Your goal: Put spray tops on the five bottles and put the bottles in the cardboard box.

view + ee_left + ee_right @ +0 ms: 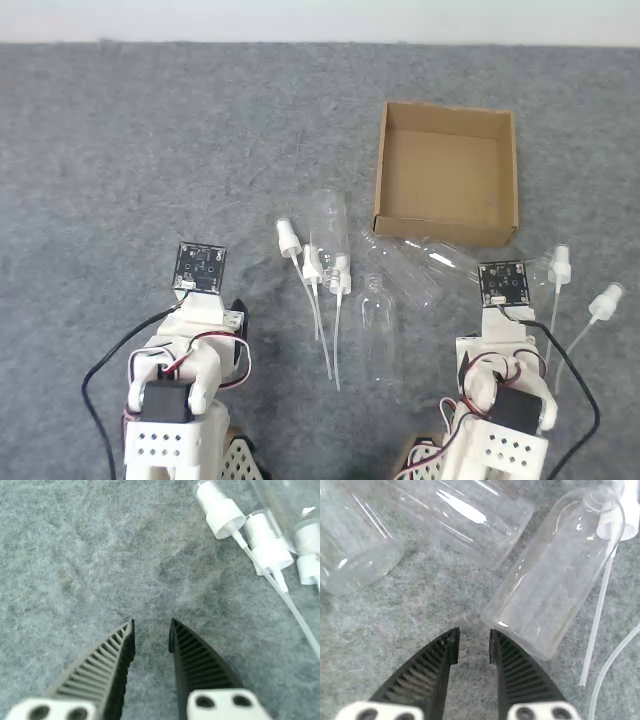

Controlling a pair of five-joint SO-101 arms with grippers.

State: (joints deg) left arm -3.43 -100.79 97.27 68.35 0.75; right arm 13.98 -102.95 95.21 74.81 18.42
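- High view: the cardboard box [445,232] sits on the grey mat [150,150], well beyond both arms' fingers. Clear bottles [378,325] lie on their sides outside it, between the arms and the box. Three spray tops [313,266] lie loose among them, and two more lie beside the right arm.
- Left wrist view: the left gripper [151,625] has its fingers slightly apart, gripping nothing, tips over bare mat. The three spray tops [267,542] lie ahead and off to one side, well apart from the fingertips.
- Right wrist view: the right gripper [473,632] has its fingers narrowly apart, holding nothing. The nearest bottle [560,575] has its base just ahead of one fingertip. Two other bottles lie farther ahead.
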